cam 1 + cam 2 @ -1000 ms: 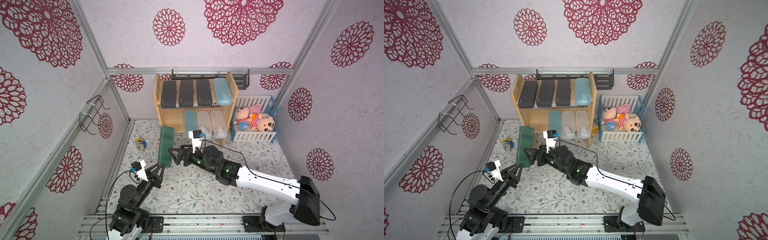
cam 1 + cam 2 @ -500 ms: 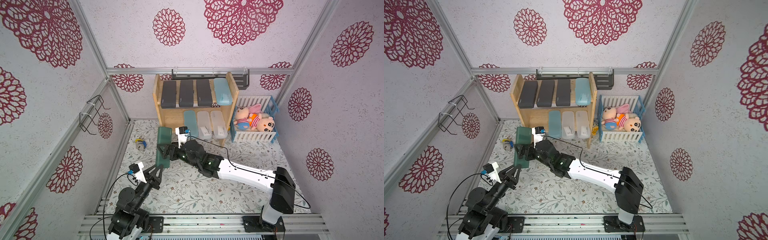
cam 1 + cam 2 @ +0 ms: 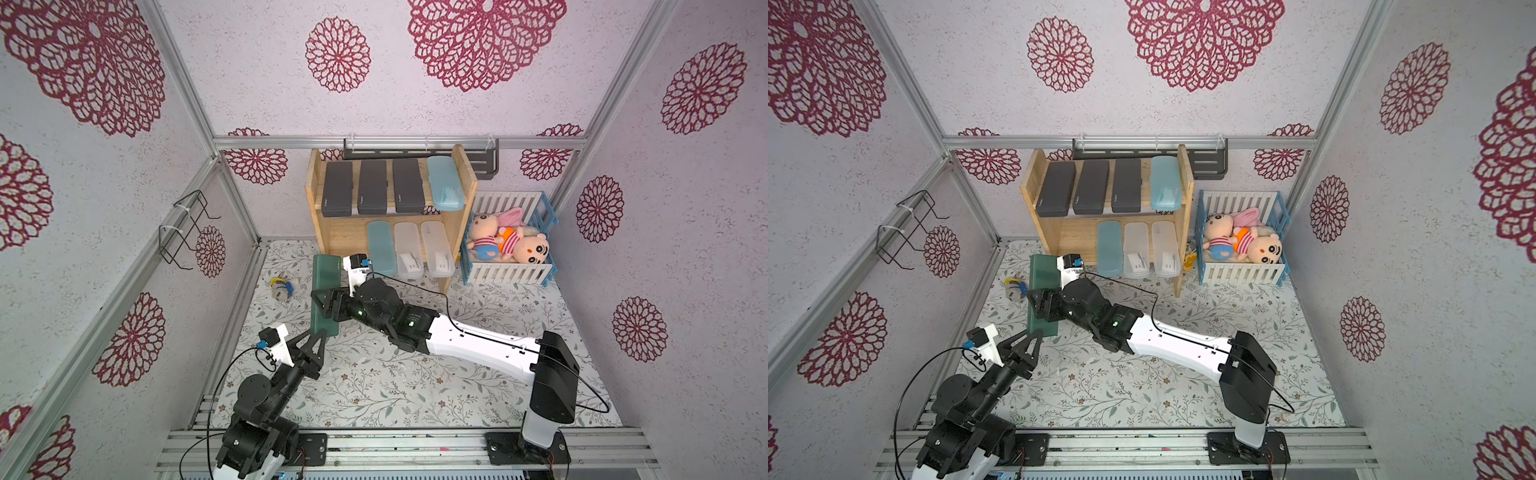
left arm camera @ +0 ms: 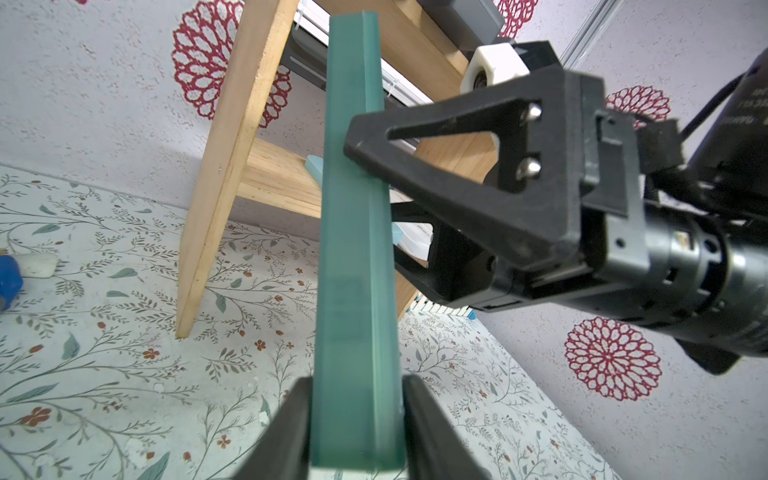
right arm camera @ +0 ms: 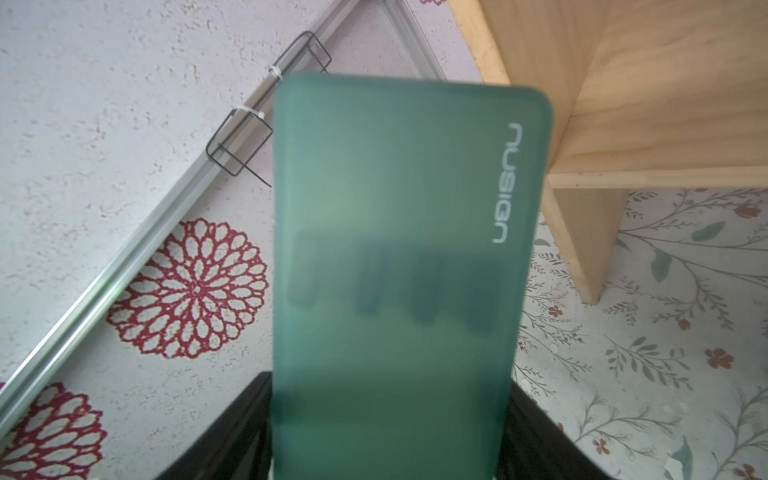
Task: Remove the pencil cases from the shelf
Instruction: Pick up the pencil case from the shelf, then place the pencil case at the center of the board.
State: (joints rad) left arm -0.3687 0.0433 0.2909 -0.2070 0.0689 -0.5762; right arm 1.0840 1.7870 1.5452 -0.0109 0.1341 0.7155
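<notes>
I find the dark green oblong plastic pencil case [image 3: 326, 291] off the light two-tier wooden shelf [image 3: 467, 183] and held in the air over the floral-clothed table [image 3: 374, 386]. It is just in front of the shelf's left side panel, with its length running from the shelf toward the arm bases. The right hand [image 3: 326, 305] is clamped on it. In the right wrist view the case [image 5: 395, 208] fills the whole gap between the fingers, one black finger at each long edge, and the white lettering "nusign" reads along one side. The left hand [image 3: 318, 337] sits at the case's near end. In the left wrist view its fingers [image 4: 299, 415] flank the two broad faces of the case [image 4: 357, 249] very closely. I cannot tell whether they press on it or merely stand beside it. On the shelf's upper tier I count three dark grey rounded cases [image 3: 372, 187] side by side, with one translucent light blue case [image 3: 445, 183] at the right end. On the lower tier lie a second light blue case [image 3: 381, 247] and two frosted clear cases [image 3: 409, 249], their front ends overhanging the board. Both top views agree on this layout [image 3: 1042, 282].
</notes>
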